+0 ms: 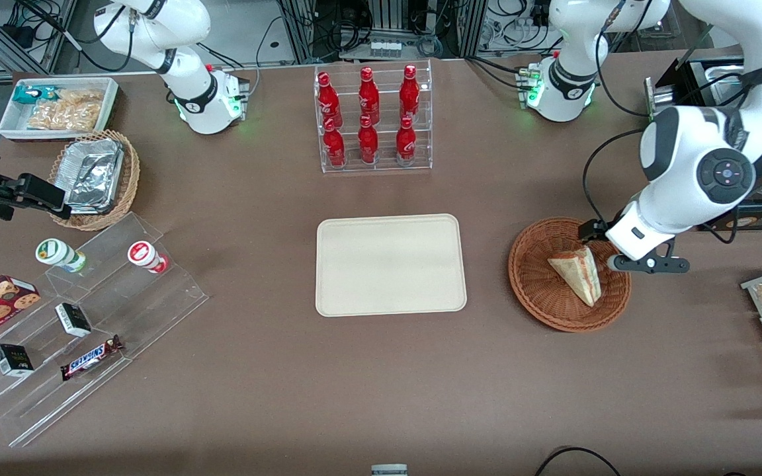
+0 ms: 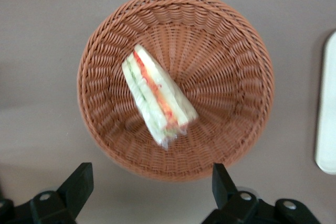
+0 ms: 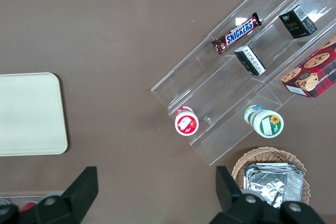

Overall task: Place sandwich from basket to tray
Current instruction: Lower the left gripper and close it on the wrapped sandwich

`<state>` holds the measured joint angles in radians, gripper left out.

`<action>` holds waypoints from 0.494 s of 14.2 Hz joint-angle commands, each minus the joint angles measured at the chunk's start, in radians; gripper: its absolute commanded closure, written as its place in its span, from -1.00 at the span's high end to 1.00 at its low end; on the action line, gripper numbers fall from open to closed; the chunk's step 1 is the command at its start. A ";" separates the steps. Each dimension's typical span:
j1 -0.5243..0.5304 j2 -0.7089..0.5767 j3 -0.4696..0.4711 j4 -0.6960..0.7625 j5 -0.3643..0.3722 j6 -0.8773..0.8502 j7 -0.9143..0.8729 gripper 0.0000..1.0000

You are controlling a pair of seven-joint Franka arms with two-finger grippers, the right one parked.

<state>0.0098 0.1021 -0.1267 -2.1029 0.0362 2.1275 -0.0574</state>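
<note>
Above the basket [image 2: 176, 85], the pincer [image 2: 152, 187] hangs spread wide over the sandwich [image 2: 157, 95].

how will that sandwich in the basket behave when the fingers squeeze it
The sandwich is a pale bread wedge, so it probably squashes easily and feels light. A glossy clear wrap seems to cover it, so it may slip. It lies on its side in the basket, below the open gripper, and likely won't roll.

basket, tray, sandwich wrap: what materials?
Basket: woven wicker or a plastic imitation, reddish-brown, visible weave. Tray: matte cream, likely plastic or pulp; can't tell. Sandwich: pale bread, seemingly in clear film, faint sheen at its tip. Gripper hovers above the basket, fingers open.
</note>
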 commanded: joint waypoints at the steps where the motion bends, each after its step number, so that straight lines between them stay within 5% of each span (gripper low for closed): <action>1: 0.042 -0.045 -0.010 -0.158 -0.004 0.207 -0.013 1.00; 7: 0.039 -0.012 -0.011 -0.163 -0.060 0.268 -0.420 1.00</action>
<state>0.0435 0.1010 -0.1292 -2.2480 0.0179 2.3519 -0.3625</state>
